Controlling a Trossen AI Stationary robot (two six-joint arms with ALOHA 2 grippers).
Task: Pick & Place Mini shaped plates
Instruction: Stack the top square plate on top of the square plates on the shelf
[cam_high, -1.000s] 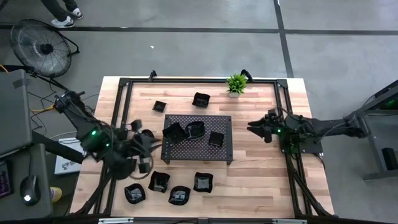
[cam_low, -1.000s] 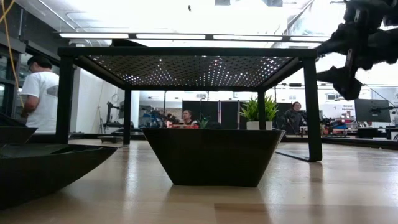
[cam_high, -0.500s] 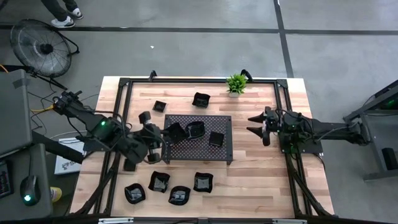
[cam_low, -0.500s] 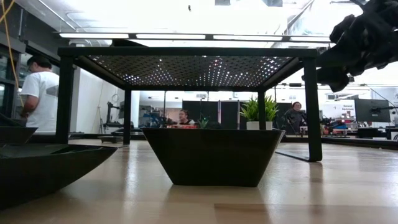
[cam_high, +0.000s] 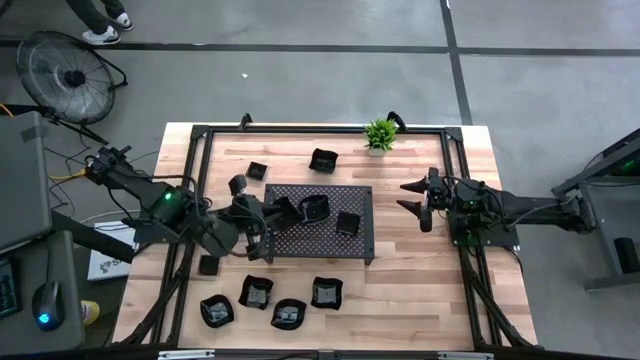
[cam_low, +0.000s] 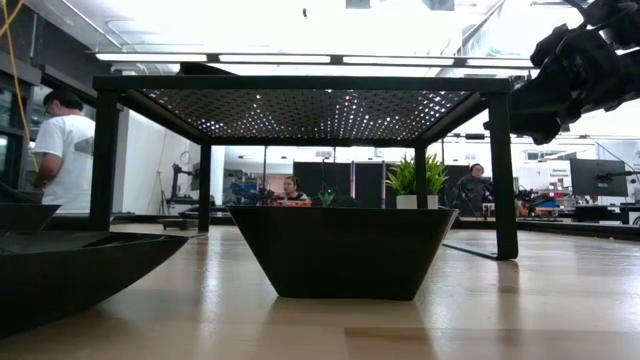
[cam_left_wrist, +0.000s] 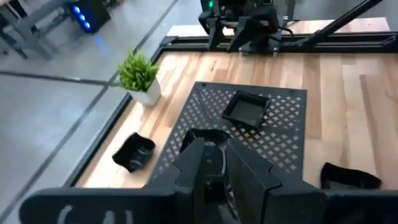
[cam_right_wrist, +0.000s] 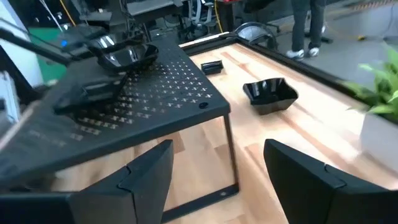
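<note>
Left gripper (cam_high: 258, 212): I have it at the tray's left edge, fingers narrowed, nothing in them.
Right gripper (cam_high: 412, 200): parked right of the tray (cam_high: 355, 247), fingers spread, nothing in them.
Done: three plates (cam_high: 314, 209) sit on the tray.
Left: two behind the tray, about five (cam_high: 257, 292) on the bench (cam_high: 420, 300) in front.

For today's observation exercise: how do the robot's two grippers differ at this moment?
The left gripper reaches over the perforated tray, fingers narrowly apart, gripping nothing. The right gripper hangs beside the tray over bare table, spread wide and empty. Both are dark and two-fingered.
</note>
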